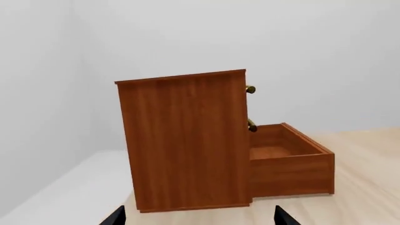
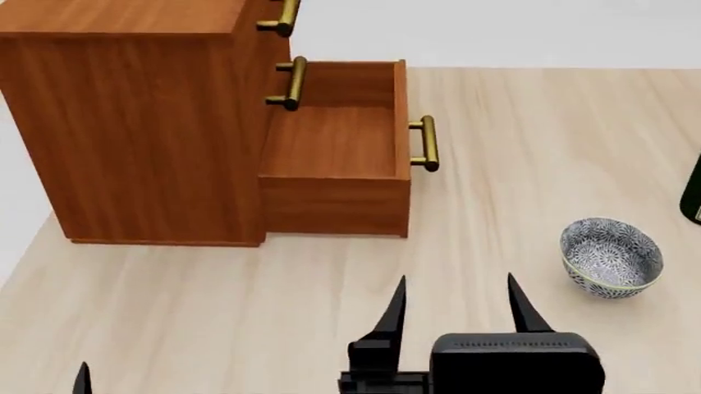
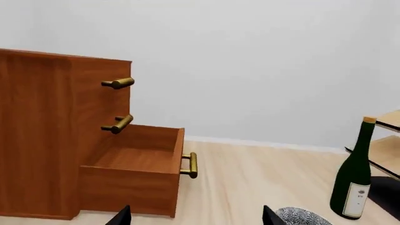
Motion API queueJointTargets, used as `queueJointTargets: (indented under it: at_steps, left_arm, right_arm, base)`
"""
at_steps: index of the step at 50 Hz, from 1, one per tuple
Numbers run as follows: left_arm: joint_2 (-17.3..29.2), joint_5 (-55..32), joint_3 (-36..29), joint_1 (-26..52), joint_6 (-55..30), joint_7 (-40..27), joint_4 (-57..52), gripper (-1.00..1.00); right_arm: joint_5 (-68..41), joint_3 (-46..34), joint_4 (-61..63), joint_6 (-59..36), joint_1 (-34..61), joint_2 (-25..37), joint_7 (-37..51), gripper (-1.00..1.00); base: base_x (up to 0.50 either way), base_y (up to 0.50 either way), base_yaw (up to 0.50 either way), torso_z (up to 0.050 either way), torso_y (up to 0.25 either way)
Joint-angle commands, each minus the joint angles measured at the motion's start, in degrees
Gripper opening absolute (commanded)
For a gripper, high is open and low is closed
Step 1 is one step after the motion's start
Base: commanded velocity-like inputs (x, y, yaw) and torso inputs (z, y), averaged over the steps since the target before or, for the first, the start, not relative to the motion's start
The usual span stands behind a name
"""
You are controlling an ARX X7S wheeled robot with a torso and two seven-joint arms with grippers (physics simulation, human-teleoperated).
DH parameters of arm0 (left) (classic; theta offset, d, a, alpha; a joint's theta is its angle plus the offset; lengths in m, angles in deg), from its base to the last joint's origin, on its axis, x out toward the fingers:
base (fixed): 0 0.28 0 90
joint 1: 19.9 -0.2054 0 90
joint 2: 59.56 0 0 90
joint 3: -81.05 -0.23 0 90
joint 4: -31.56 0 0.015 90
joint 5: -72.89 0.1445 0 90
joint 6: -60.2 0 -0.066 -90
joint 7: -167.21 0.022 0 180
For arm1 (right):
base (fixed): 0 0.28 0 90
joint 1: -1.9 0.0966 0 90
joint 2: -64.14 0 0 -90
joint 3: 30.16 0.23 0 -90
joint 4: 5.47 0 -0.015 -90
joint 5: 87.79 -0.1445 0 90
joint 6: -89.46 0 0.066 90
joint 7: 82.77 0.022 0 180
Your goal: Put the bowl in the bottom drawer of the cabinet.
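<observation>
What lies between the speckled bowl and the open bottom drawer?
Only bare pale wooden tabletop lies between the blue-white speckled bowl and the open reddish-brown bottom drawer, in the head view.

In the head view the cabinet (image 2: 131, 123) is cut off by the upper edge, so its top drawer shows only a handle end. The wine bottle (image 2: 692, 193) is a dark sliver at the right edge. The left gripper (image 2: 82, 379) shows both fingertips wide apart in its wrist view, so its jaws are open. In the right wrist view the bowl (image 3: 303, 216) is cropped to its rim, and the rack (image 3: 387, 140) is cut off.
</observation>
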State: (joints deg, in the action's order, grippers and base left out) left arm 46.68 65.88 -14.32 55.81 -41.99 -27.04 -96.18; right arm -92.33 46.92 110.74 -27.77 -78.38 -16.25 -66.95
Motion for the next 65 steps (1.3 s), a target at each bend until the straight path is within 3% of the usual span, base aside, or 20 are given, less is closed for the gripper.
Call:
queueJointTargets:
  at_steps: [1,13,65]
  left_arm:
    - [0.51,-0.13,-0.70,-0.05,-2.06,-0.69,-4.00,1.00]
    - [0.74,-0.43,-1.48,-0.35,-1.58,-0.81,-3.40,1.00]
    - [2.12,-1.19,-1.99,-0.50,0.89,-2.22,-0.74,1.00]
  right_arm:
    - [0.89,-0.49,-0.77,0.94,0.50,0.48,1.16,1.00]
    - [-1.06,1.34,-0.35,0.33,1.44,1.11,1.09,1.00]
    - [-1.95,-0.68,-0.69,-0.78,2.57,2.46,2.27,1.00]
  base:
    - [0.00,0.00,0.00,0.000,0.000]
    - [0.02,0.00,0.00,0.000,0.000]
    - [0.50,0.00,0.00,0.000,0.001]
